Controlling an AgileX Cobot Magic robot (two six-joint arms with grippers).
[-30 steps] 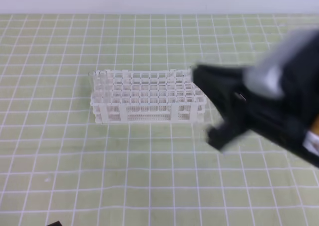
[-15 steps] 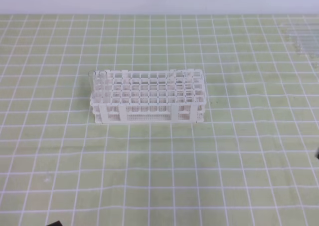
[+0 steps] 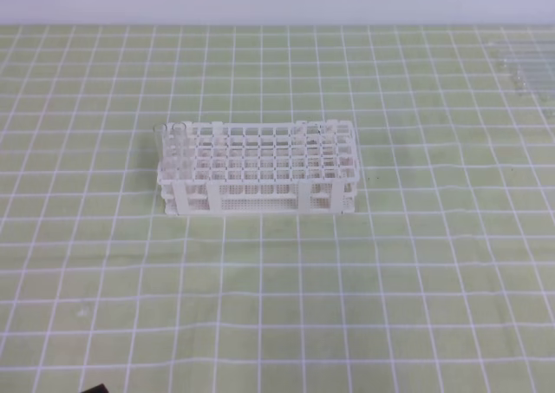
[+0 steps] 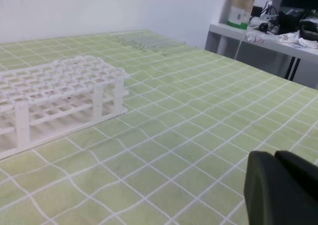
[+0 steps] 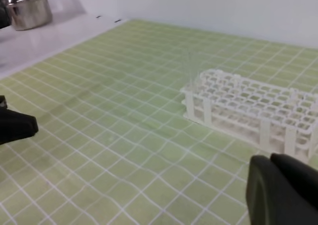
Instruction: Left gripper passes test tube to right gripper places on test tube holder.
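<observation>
Only wrist views show each closed hand (image 4: 278, 185).

Both my arms are pulled back, out of the overhead view.
My left gripper (image 4: 278, 158) and my right gripper (image 5: 273, 160) have their fingers pressed together, holding nothing.

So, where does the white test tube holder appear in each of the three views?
Exterior high: test tube holder stands left of centre on the green grid mat.
Left wrist: holder at the left edge, partly cut off.
Right wrist: holder at right, middle height.
Shared landmark: the green grid mat beneath it.
</observation>
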